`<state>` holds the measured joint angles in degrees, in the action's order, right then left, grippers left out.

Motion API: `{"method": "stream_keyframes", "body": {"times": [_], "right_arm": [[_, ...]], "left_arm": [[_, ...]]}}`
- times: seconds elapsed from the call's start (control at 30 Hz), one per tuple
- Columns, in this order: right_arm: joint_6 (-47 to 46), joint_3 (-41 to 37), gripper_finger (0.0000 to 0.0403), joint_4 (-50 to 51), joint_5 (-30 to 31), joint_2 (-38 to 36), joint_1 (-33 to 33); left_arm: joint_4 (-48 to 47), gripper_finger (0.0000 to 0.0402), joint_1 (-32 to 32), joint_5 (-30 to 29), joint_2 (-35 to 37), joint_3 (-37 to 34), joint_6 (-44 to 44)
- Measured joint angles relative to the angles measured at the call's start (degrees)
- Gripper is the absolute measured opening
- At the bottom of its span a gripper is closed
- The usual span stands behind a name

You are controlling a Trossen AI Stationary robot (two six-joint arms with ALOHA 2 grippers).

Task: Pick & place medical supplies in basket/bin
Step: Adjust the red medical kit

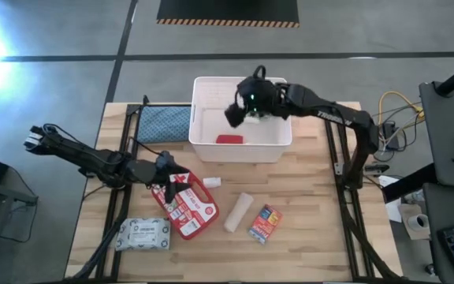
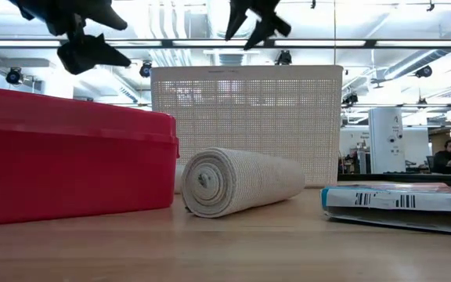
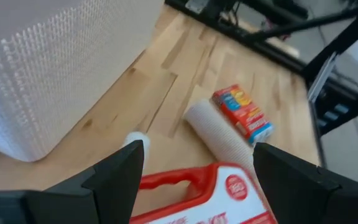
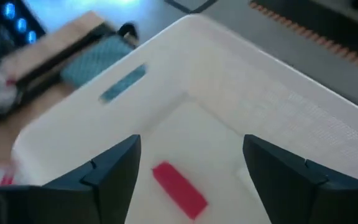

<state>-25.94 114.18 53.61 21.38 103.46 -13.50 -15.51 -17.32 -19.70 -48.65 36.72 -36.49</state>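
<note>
The white slotted bin [image 1: 278, 138] stands at the table's far middle, and a red tube [image 4: 179, 188] lies flat on its floor. My right gripper [image 4: 191, 155] hangs open above the bin's inside [image 1: 239, 110], holding nothing. My left gripper [image 3: 197, 152] hovers open over the handle end of the red-and-white first-aid pouch [image 1: 189, 207], clear of it. On the near part of the table lie the grey-white wipes pack [image 1: 143, 234], the beige bandage roll [image 1: 239, 211], the small orange-blue box [image 1: 265, 223] and a tiny white piece [image 1: 211, 182].
A blue-grey cloth pad [image 1: 164, 122] lies just left of the bin. Black arm frames run along the table's left and right sides. Bare wood shows between the bin's near wall and the supplies, and at the table's right near corner.
</note>
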Motion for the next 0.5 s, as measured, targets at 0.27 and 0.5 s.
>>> {"method": "stream_keyframes", "body": {"times": [0.27, 0.5], "right_arm": [[0.96, 1.47, 0.0257, 16.28, 1.44, -0.22, 9.46], [-1.11, -0.43, 0.0241, 22.09, -6.41, -0.22, 17.91]], "left_arm": [[5.00, 0.0281, 1.27, 0.08, -3.37, -0.23, -2.75], [-3.56, 0.0281, 4.18, 0.13, -7.95, 3.67, 2.20]]}}
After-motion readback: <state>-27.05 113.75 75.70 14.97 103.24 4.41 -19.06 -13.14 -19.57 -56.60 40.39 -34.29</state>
